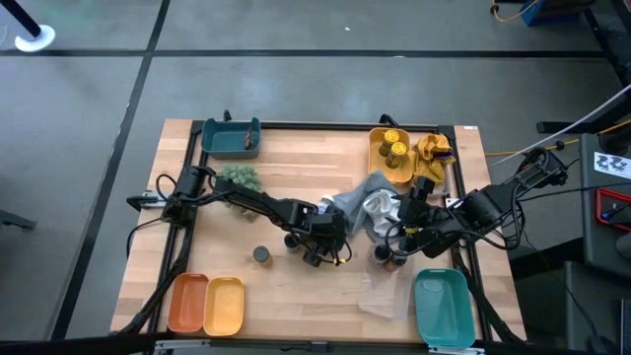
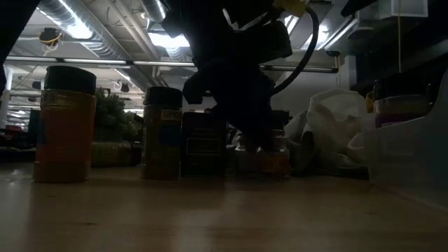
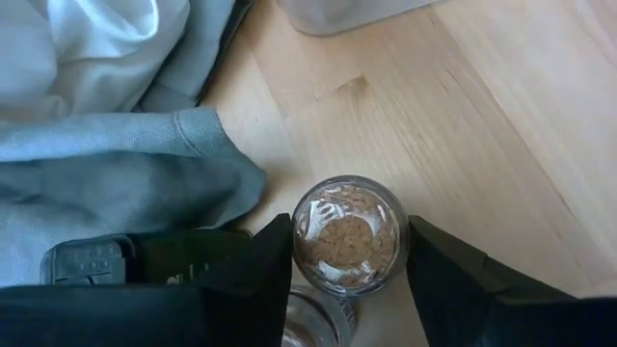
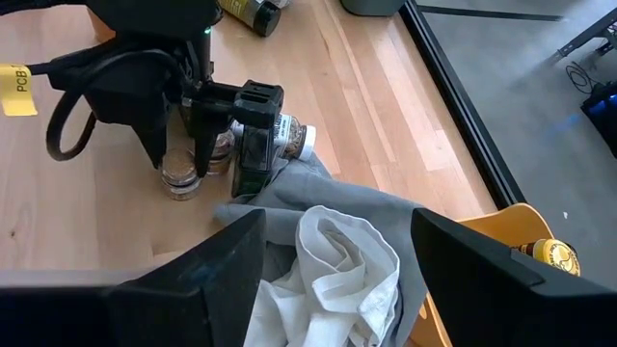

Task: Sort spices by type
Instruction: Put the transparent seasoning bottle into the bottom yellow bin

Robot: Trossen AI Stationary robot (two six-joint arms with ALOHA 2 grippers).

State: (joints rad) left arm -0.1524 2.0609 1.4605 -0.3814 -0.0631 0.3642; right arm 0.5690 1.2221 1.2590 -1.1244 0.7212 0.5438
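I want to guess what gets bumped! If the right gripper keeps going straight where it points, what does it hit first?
Probably the white cloth bunched on the grey cloth, lying just ahead of the open right gripper. Farther on stands the left gripper, around a small glass jar. Depth is hard to judge.

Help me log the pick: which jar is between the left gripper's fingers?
The clear brown-spice jar beside the grey cloth, between the left gripper fingers; the dark-lidded jar stands apart.

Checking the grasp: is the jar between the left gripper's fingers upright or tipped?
Upright. The left wrist view looks straight down into the jar, round rim up, brown spice inside; the left gripper straddles it.
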